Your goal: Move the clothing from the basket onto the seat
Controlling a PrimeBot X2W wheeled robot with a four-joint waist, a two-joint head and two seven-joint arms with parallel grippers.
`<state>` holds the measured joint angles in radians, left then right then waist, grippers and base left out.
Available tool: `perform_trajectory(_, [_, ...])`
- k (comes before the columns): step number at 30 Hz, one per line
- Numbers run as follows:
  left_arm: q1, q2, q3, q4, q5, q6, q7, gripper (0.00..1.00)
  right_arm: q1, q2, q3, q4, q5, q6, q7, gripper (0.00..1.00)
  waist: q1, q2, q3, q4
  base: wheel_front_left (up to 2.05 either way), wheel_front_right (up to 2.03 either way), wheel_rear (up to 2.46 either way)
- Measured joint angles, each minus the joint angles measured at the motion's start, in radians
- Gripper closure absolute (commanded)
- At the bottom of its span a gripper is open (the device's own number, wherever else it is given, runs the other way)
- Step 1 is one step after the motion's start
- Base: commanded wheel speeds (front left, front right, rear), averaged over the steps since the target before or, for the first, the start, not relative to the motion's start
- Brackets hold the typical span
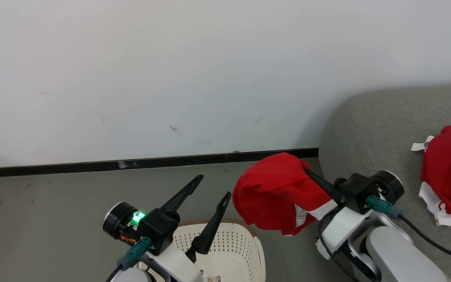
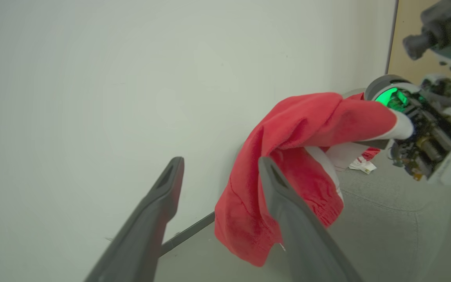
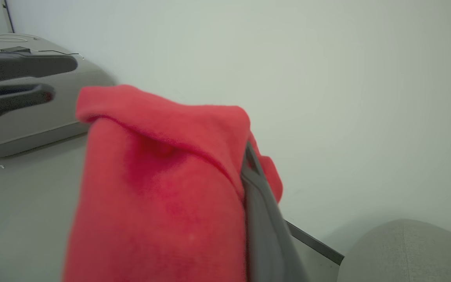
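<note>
My right gripper (image 1: 309,174) is shut on a piece of the clothing, a red garment with white trim (image 1: 274,192), which hangs in the air over the floor between the basket and the seat. The cloth drapes over the gripper's fingers; one dark finger (image 3: 262,219) shows beside the red garment (image 3: 159,188). My left gripper (image 1: 213,186) stands open and empty above the cream basket (image 1: 245,229), left of the hanging cloth (image 2: 300,129). A second red garment with white trim (image 1: 450,168) lies on the grey seat (image 1: 382,121).
A white wall with a black skirting strip (image 1: 131,163) runs behind the grey floor (image 1: 53,203). The seat's rounded corner (image 3: 405,250) is close to the right arm. A paper label (image 1: 213,279) lies inside the basket.
</note>
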<state>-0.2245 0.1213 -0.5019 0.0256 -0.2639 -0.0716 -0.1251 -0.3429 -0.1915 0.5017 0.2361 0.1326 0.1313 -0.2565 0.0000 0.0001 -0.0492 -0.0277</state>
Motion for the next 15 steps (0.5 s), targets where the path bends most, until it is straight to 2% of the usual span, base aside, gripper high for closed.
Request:
perform_trajectory(5, [0.013, -0.002, 0.0, -0.006, -0.002, 0.002, -0.021, 0.0, 0.018, -0.011, -0.07, -0.012, 0.0, 0.0, 0.0, 1.0, 0.0, 0.0, 0.002, -0.018, 0.0, 0.0, 0.0])
perform_trajectory(15, [0.052, -0.018, -0.045, -0.012, -0.015, -0.002, -0.043, 0.0, 0.113, -0.037, -0.3, -0.095, -0.015, 0.0, 0.0, 1.0, 0.0, 0.0, 0.005, -0.068, 0.0, 0.0, 0.0])
